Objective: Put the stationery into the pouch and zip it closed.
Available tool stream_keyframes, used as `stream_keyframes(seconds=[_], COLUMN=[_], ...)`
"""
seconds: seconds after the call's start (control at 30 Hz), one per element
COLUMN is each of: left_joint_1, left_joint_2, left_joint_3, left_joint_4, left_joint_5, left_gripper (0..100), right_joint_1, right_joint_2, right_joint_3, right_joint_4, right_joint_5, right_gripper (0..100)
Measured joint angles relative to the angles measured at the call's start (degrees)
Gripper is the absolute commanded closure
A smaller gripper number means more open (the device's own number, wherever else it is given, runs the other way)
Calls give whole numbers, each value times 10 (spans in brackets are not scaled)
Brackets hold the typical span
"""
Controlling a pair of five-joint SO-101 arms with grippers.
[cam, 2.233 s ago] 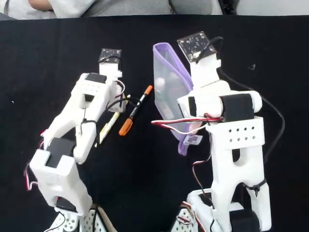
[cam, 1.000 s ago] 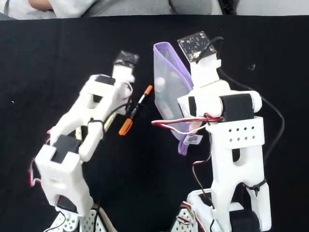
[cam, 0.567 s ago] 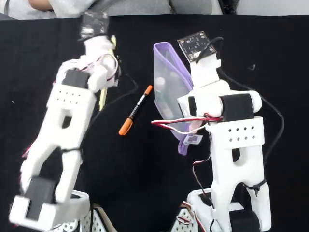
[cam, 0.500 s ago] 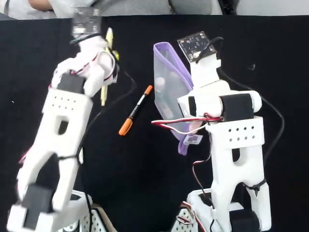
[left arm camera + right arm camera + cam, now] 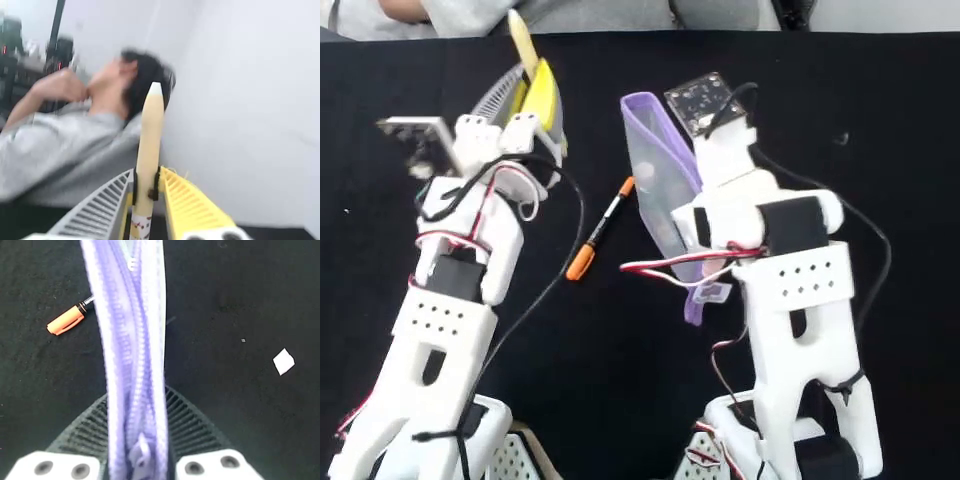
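Much of the purple pouch (image 5: pixel 655 170) is hidden beneath the right arm above the black table (image 5: pixel 880 120), and its contents cannot be made out. The right gripper (image 5: pixel 137 435) is clamped on the pouch's zipper edge, holding it on its side. The left gripper (image 5: pixel 147 190), angled upward near the table's far edge, pinches a pale yellow pen (image 5: pixel 150 150), tip up. An orange-capped marker (image 5: pixel 600 230) lies between the arms, just beside the pouch.

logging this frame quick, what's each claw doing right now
Left claw: closed on the pale pen.
Right claw: closed on the purple pouch.
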Motion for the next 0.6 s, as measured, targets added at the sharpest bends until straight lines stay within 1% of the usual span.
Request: stream_keyframes(seconds=[0.07,0.23,0.43,0.6], left_joint_1=[-4,11,80,153], left_joint_2=[-18,-62,-92,-61], left_joint_3=[2,0,-33,-92], left_joint_4=[-13,-6,-5,-5], left_joint_5=[0,4,2,-40], left_gripper=[971,971,972,972], right_joint_1=[-2,-1,-3,-3], right_joint_2=[0,0,0,0], right_joint_3=[11,25,27,27], right_joint_4=[-11,-26,-27,-27], right_joint_5=[0,-2,-2,-2], right_gripper=[988,988,988,988])
